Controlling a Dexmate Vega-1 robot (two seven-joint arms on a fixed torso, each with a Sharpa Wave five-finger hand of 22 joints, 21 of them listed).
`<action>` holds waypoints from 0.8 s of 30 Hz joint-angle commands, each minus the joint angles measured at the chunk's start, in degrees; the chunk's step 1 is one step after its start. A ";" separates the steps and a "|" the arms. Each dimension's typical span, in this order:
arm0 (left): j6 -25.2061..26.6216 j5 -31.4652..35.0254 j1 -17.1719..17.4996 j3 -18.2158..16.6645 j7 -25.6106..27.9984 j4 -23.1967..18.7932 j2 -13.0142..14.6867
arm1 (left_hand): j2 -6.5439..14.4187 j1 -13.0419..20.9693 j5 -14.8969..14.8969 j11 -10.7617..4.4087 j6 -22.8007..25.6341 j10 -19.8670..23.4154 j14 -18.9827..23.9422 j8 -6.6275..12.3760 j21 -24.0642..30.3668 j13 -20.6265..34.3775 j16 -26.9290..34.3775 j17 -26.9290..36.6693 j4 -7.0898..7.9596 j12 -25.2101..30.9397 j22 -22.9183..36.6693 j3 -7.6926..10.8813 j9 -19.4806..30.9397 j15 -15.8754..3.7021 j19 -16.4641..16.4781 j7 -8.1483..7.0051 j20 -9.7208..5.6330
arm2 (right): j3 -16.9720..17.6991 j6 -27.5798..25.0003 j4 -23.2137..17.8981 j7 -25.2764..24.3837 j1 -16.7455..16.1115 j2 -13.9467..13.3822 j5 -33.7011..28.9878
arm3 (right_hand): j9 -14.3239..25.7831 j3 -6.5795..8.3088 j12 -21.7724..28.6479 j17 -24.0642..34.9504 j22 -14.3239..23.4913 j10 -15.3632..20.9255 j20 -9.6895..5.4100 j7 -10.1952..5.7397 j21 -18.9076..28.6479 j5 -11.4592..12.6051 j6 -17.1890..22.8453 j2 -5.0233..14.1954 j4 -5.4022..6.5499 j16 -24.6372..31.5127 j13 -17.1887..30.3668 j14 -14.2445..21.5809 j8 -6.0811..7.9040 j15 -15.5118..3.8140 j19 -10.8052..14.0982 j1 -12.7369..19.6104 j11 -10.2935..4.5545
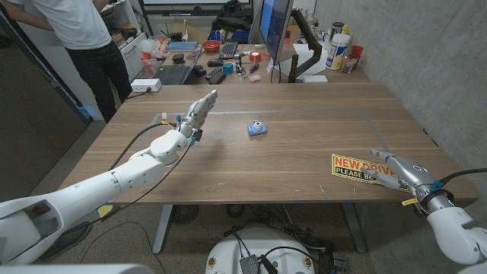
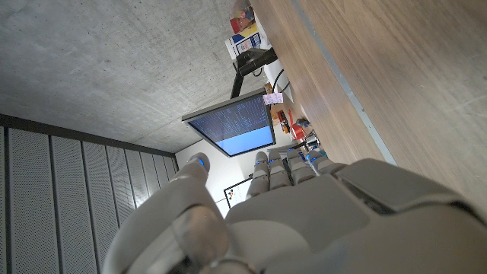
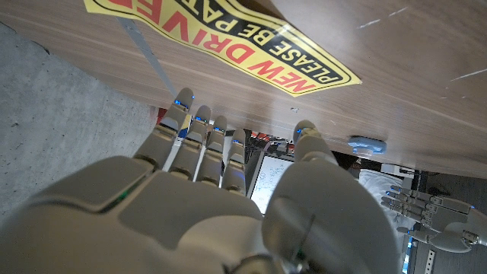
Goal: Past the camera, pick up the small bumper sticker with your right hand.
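The yellow bumper sticker (image 1: 354, 166), printed "NEW DRIVER PLEASE BE PATIENT", lies flat near the table's front right edge. In the right wrist view the bumper sticker (image 3: 228, 46) sits just beyond my fingertips. My right hand (image 1: 401, 173) hovers at the sticker's right end, fingers straight and spread, thumb apart, holding nothing. It does not touch the sticker. A small blue camera (image 1: 257, 128) stands mid-table, to the left of the sticker and farther back. My left hand (image 1: 198, 116) reaches out over the table's left part, fingers extended, holding nothing.
Behind the wooden table (image 1: 304, 106) stands a cluttered desk with a monitor (image 1: 274, 27), a keyboard (image 1: 173, 74) and a red tape roll (image 1: 255, 55). A person (image 1: 84, 38) stands at the back left. The table's right edge runs close to my right hand.
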 commanded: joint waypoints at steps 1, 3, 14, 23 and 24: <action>-0.11 0.01 0.45 -0.93 -1.55 1.53 -1.08 | 0.51 0.06 -0.09 -0.43 0.71 0.21 -0.33 0.39 -0.18 0.12 -0.01 0.31 -0.21 0.29 0.13 -0.21 0.19 -0.10 0.11 0.03 0.13 | -1.17 -4.53 -2.46 3.29 0.30 0.24 -1.16 | 0.07 -0.05 0.53 0.16 0.29 1.21 0.03 0.31 -0.20 0.42 0.10 -0.66 0.20 0.36 0.07 0.98 0.42 0.01 0.66 -0.07 -0.12; -0.01 -0.07 0.53 -1.10 -1.84 1.86 -1.28 | 0.51 0.06 -0.09 -0.44 0.73 0.18 -0.28 0.39 -0.22 0.12 0.01 0.31 -0.21 0.28 0.13 -0.22 0.19 -0.14 0.06 0.00 0.18 | -1.35 -4.97 -2.59 3.78 0.40 0.14 -1.13 | 0.07 -0.09 0.49 0.16 0.30 1.16 0.11 0.12 -0.23 0.41 0.02 -0.72 0.24 0.35 0.05 1.01 0.37 0.09 0.71 -0.14 -0.13; 0.46 0.15 0.96 -2.20 -2.80 2.80 -1.94 | 0.52 0.05 -0.09 -0.49 0.68 0.21 -0.31 0.36 -0.32 0.12 0.00 0.31 -0.23 0.29 0.14 -0.24 0.19 -0.15 0.07 -0.08 0.25 | -3.31 -10.05 -3.95 6.78 1.37 0.21 -1.54 | 0.03 -0.69 -0.01 0.18 0.32 0.17 0.92 0.06 -0.60 0.40 -1.02 -1.44 0.60 0.28 -0.01 1.30 -0.16 1.40 0.97 -1.05 -0.01; 0.75 0.43 1.41 -3.05 -3.55 3.52 -2.66 | 0.53 0.04 -0.08 -0.50 0.65 0.15 -0.34 0.33 -0.40 0.12 -0.01 0.31 -0.24 0.27 0.14 -0.27 0.19 -0.13 0.11 -0.14 0.35 | -3.92 -12.70 -4.61 7.97 1.15 -0.15 -1.57 | 0.03 -1.16 -0.33 0.20 0.35 -0.57 1.81 -0.12 -0.94 0.43 -2.07 -1.88 0.92 0.03 -0.02 0.85 -0.55 2.16 0.89 -1.81 -0.01; 0.82 0.49 1.46 -3.14 -3.59 3.57 -2.72 | 0.53 0.03 -0.08 -0.49 0.64 0.17 -0.31 0.33 -0.40 0.12 0.00 0.31 -0.24 0.28 0.14 -0.27 0.19 -0.15 0.11 -0.15 0.36 | -3.98 -13.01 -4.69 8.18 1.13 -0.19 -1.49 | 0.03 -1.23 -0.43 0.21 0.36 -0.82 1.88 -0.22 -1.00 0.44 -2.15 -1.93 0.98 -0.02 -0.03 0.75 -0.57 2.23 0.85 -1.94 -0.09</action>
